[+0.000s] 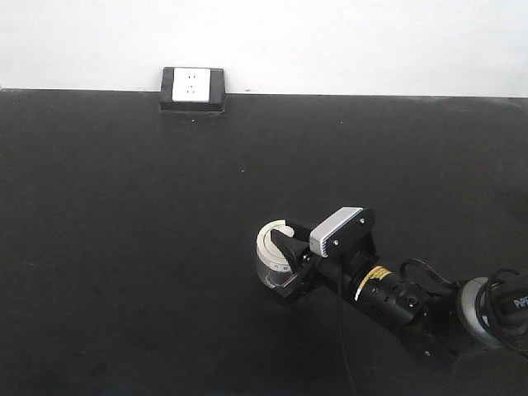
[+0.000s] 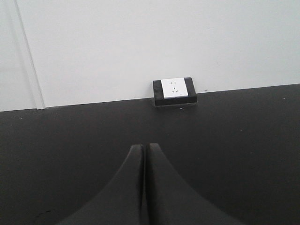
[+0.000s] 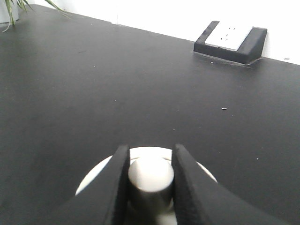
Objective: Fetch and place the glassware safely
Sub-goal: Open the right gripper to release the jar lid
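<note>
Your right tool (image 3: pixel 150 180) is grasping the knob (image 3: pixel 151 177) of the jar (image 1: pixel 273 257) on the near-right tabletop (image 1: pixel 124 247), your left tool (image 2: pixel 146 159) is clenched empty, so next lift straight and slowly, clear of the far socket (image 1: pixel 192 88).

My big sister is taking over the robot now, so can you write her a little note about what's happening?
Right end effector: shut on the central knob of the small clear glass jar with a round cream-white lid.
Left end effector: shut, holding nothing, pointed at the white socket in its black box by the wall.
Jar: on the black table, right of centre.
Done: jar gripped.
Left: carry it and set it down gently.
</note>
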